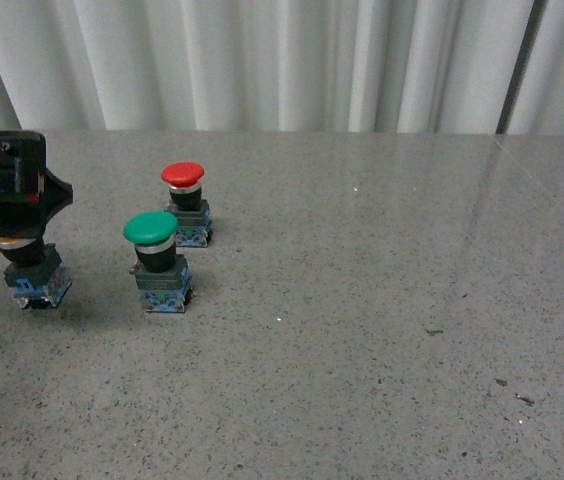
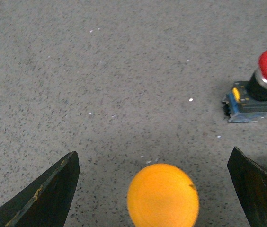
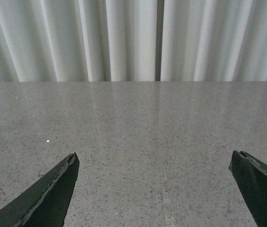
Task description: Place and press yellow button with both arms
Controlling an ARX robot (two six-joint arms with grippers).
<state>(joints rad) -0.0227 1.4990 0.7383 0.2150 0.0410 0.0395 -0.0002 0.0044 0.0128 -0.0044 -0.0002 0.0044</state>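
Left hand (image 2: 153, 152) is hovering over yellow button (image 1: 30, 268), which is standing leftmost on tabletop (image 1: 382, 320) near green button (image 1: 152, 240). Fingers (image 2: 48, 189) are spread, seemingly clear of cap. Right hand (image 3: 153, 153) is waiting, released. Centre on black body, then close gently.

Speckled grey table (image 1: 382, 320) with red button (image 1: 183, 178), green button (image 1: 151, 229) and yellow button (image 1: 34, 276) upright.
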